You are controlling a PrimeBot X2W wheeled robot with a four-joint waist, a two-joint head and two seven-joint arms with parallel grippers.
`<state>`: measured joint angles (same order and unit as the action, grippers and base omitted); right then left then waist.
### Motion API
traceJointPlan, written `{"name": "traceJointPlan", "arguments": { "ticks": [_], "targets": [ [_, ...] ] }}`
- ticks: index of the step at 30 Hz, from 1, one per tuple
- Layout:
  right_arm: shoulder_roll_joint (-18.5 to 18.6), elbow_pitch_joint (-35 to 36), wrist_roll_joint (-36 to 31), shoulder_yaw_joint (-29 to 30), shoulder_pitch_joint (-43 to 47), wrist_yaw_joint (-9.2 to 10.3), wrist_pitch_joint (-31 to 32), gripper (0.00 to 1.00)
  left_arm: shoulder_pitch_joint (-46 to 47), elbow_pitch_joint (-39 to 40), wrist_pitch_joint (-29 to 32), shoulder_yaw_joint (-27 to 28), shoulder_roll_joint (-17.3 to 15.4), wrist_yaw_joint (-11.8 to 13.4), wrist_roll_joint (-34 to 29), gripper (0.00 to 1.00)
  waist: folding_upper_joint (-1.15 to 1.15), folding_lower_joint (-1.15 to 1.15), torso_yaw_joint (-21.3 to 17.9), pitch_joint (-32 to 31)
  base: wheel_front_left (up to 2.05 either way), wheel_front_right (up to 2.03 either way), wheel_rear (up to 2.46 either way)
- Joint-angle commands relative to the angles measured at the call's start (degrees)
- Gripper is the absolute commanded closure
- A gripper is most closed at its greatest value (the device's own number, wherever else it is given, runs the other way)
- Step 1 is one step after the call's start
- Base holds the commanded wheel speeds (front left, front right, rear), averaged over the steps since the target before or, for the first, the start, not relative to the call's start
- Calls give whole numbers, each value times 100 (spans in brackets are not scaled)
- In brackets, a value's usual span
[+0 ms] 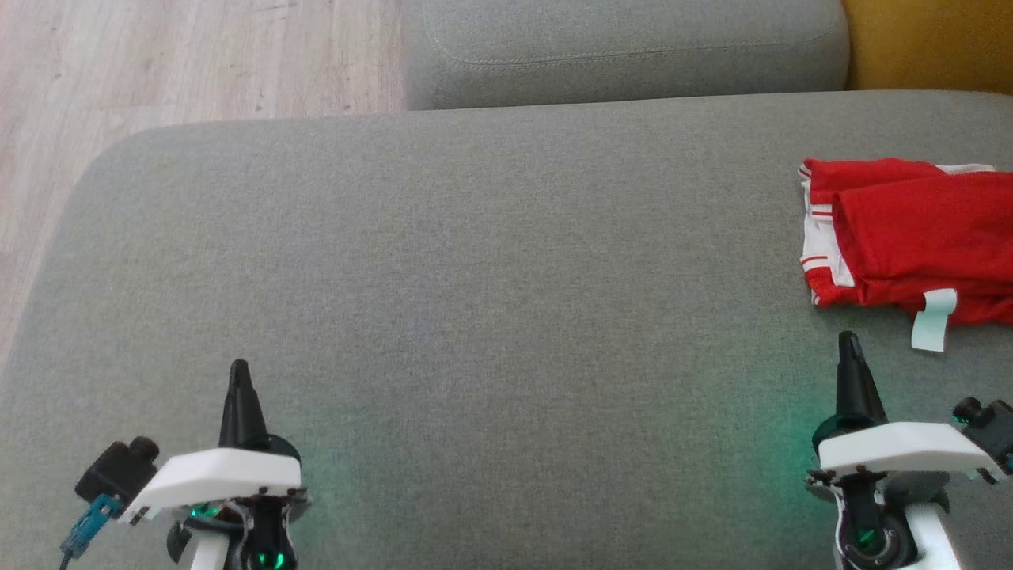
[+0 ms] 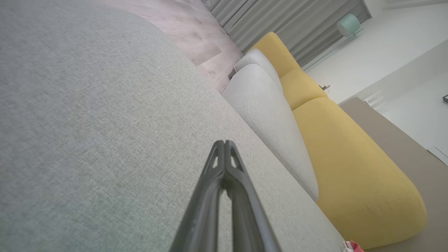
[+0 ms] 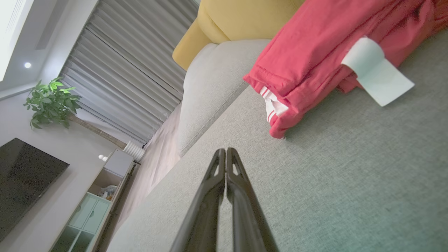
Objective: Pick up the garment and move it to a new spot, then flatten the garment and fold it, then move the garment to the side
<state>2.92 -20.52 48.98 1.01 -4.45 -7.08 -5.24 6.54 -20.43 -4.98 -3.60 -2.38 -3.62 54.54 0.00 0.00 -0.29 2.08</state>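
The garment [image 1: 910,233] is red with white striped trim and a pale tag. It lies folded at the right edge of the grey sofa seat [image 1: 491,277], running out of the head view. The right wrist view shows the garment [image 3: 315,59] at the upper right, its white tag [image 3: 376,71] sticking out. My right gripper [image 1: 848,340] is shut and empty, a short way in front of the garment's near-left corner. From its own wrist camera, the right gripper [image 3: 226,151] has both fingers pressed together. My left gripper [image 1: 238,367] is shut and empty over bare seat at the lower left, also shown as left gripper [image 2: 224,142].
A grey back cushion [image 1: 625,51] lies beyond the seat, with a yellow cushion [image 1: 930,43] at the far right. Wood floor [image 1: 158,63] runs past the seat's rounded left corner. The right wrist view takes in curtains [image 3: 129,66], a plant [image 3: 50,101] and a TV cabinet [image 3: 94,206].
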Motion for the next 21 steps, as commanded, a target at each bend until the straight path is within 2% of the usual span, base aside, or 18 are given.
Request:
{"name": "traceJointPlan", "arguments": {
  "ticks": [1, 21],
  "targets": [
    [29, 224, 146, -10, -218, -20, 37, 100, 128, 216, 47, 156, -23, -51, 118, 100, 0, 0, 0, -3, 0, 0, 0],
    [28, 352, 1410, 148, -204, -26, 369, 100, 79, 343, 378, 413, -31, -152, 1215, 100, 0, 0, 9, -59, 0, 0, 0]
  ]
}}
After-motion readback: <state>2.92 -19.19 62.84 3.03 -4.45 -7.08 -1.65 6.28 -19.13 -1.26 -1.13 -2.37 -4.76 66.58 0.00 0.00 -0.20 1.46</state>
